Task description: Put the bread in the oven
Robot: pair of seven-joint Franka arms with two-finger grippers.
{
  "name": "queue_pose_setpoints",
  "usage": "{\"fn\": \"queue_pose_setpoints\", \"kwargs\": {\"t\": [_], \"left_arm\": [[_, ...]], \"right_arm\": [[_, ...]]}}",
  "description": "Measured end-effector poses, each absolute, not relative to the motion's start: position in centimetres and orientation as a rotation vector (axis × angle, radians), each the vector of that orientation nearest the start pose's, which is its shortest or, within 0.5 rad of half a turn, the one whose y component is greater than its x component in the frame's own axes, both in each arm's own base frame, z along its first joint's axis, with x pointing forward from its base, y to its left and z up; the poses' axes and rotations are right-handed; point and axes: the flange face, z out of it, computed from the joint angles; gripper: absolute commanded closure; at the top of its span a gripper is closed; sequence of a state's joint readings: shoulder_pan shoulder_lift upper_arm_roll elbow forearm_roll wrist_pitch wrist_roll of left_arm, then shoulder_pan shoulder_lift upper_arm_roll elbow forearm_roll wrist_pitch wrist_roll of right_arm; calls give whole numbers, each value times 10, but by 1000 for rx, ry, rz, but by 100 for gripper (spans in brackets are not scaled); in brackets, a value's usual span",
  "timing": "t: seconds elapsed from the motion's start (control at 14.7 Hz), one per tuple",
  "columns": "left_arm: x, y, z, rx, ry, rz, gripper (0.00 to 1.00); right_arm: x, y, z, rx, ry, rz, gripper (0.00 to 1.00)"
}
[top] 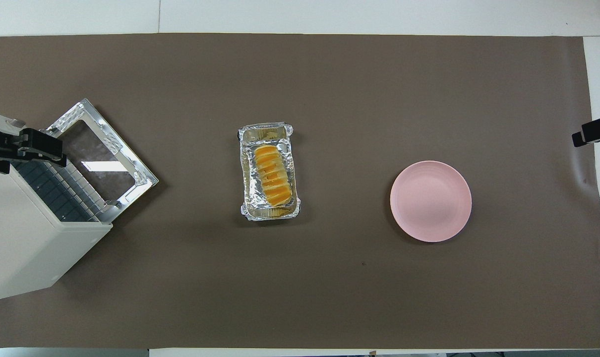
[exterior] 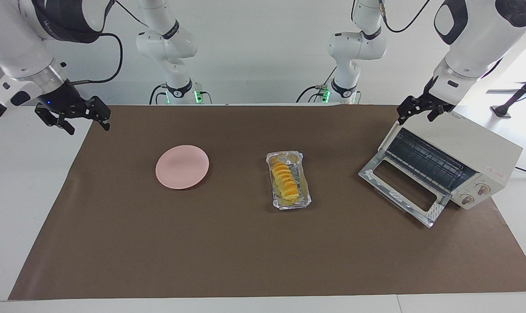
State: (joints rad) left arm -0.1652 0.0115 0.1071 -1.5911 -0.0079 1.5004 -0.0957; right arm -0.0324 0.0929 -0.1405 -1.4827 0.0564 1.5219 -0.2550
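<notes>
Bread (exterior: 285, 180) lies in the foil tray (exterior: 305, 195) mid-bench, between pink plate (exterior: 182, 167) and oven (exterior: 480, 158), door down. Right gripper (exterior: 74, 115) spread, waiting; left gripper (exterior: 419, 108) spread over the oven. We should pinch the loaf across its width, lift level.

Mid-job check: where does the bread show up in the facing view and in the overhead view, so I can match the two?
Facing view: the bread lies in the foil tray at mid-table, between the pink plate and the oven.
Overhead view: the bread is in the same foil tray near the centre, the oven at the picture's opposite edge.
Shared landmark: the pink plate, toward the right arm's end of the table.
</notes>
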Motion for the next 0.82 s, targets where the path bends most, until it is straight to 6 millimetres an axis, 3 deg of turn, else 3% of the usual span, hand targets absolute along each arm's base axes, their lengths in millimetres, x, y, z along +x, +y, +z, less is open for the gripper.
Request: {"fn": "queue_pose_setpoints", "kwargs": {"t": [0.48,0.82], "left_arm": [[548,-33,603,-3136,-59,161,0],[548,-33,603,-3136,-59,161,0]], "right_arm": [[538,-102,616,-3123,-106,80,0],[539,-83,622,-3160,-104,17,0]]}}
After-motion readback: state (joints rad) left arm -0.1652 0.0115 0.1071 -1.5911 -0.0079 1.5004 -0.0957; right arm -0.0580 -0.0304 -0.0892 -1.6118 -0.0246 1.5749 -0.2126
